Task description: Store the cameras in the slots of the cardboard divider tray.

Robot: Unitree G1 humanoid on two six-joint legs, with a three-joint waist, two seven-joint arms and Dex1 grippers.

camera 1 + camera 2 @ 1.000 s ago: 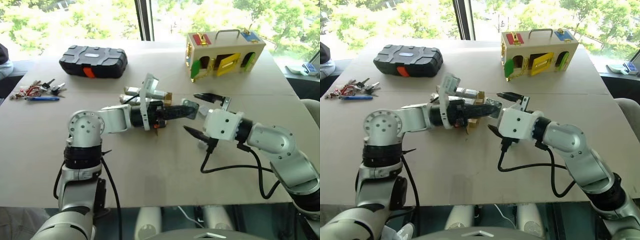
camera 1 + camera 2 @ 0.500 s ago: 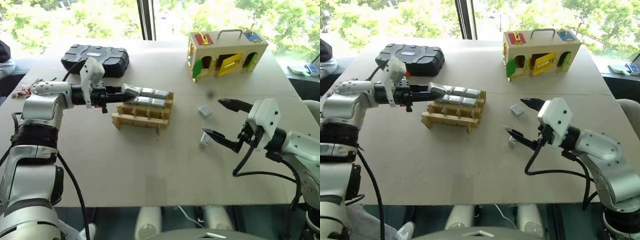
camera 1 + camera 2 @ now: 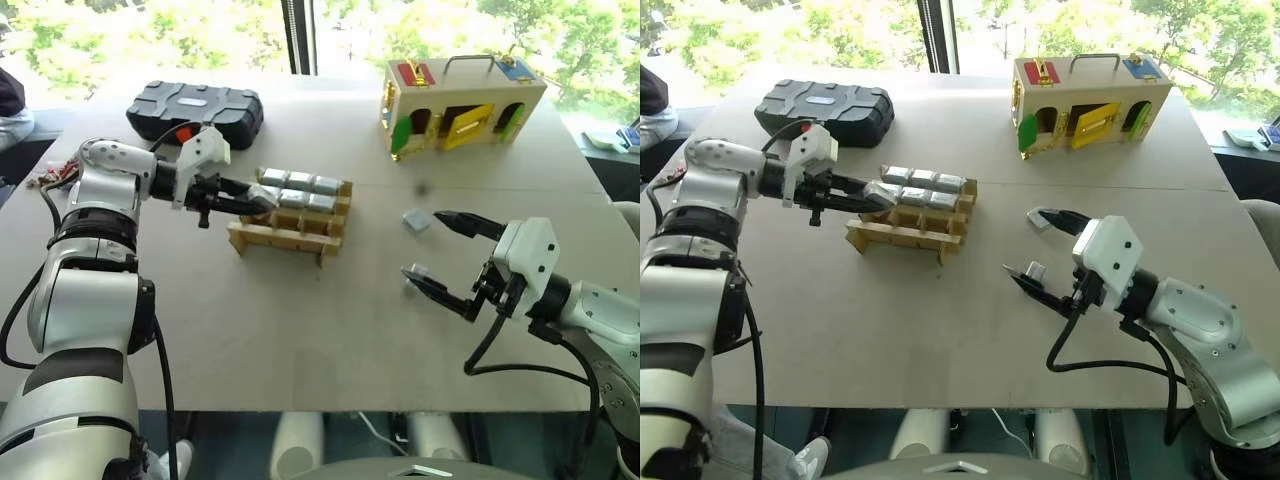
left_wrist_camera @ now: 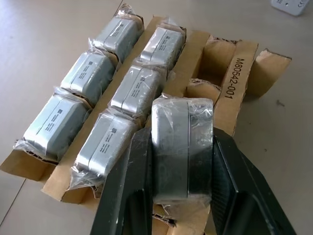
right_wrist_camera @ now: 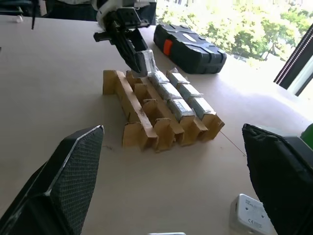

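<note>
- Head views: my left pincer (image 3: 262,199) is clamped on one camera (image 3: 266,198), wrapped in clear film, and holds it at the near-left corner of the cardboard divider tray (image 3: 285,238). Six stored cameras (image 3: 298,190) fill the two far rows just beyond my fingertips; the front row below them looks empty. My right pincer (image 3: 438,255) stands wide apart and holds nothing. One loose camera (image 3: 416,219) lies on the bench (image 3: 300,330) just beyond its upper finger, and a second loose camera (image 3: 418,271) lies between its fingers on the bench, whether touched I cannot tell. A black case (image 3: 195,106) and a wooden box (image 3: 463,90) sit at the far side, well away from both pincers.
- Left wrist view: the held camera (image 4: 182,147) stands upright between my fingers (image 4: 124,191), gripped across its broad faces, right over an open front slot (image 4: 205,90). I judge it a stiff, fairly dense block; the film looks slick, so a firm squeeze across flat opposite faces suits it. The cardboard is soft and light, and could shift or crumple if I push down crooked.
- Right wrist view: past my spread fingers (image 5: 66,183) I see the tray (image 5: 146,122) and my left pincer (image 5: 134,54) at its far end. A loose camera (image 5: 252,215) lies near my finger.
</note>
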